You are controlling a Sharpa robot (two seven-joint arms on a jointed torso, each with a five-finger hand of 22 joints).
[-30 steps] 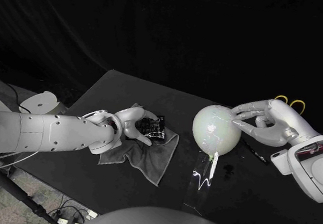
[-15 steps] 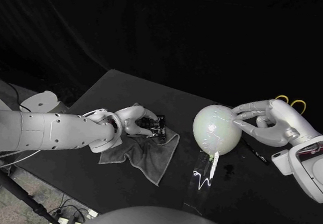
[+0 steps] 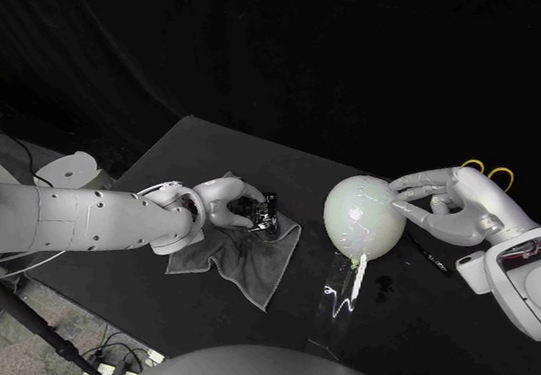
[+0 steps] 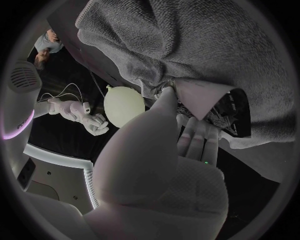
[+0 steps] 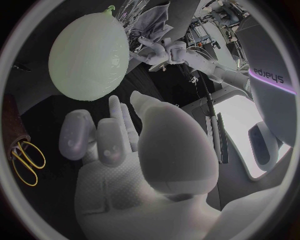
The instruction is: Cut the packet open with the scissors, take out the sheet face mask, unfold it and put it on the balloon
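**Head view: left hand (image 3: 226, 203) on the packet (image 3: 259, 213), right hand (image 3: 445, 204) on the balloon (image 3: 364, 219)**

The dark packet lies on a rumpled grey cloth (image 3: 244, 255) on the black table (image 3: 209, 149), at about 3 o'clock from the left hand. That hand's fingers are curled down and closed on the packet's near end. The left wrist view shows the same: the fingers (image 4: 194, 140) reach the packet (image 4: 228, 112) at its pale edge, with the cloth (image 4: 187, 45) bunched around it.

The pale balloon stands tilted, knot down, near the middle of the table, at 3 o'clock from the packet and apart from it. It sits at 9 o'clock from the right hand, whose fingertips just rest against its side, not holding it. In the right wrist view the balloon (image 5: 87, 55) lies just past the fingertips (image 5: 115, 102).

The yellow-handled scissors (image 3: 487, 171) lie at 1 o'clock from the right hand, just behind it and untouched.
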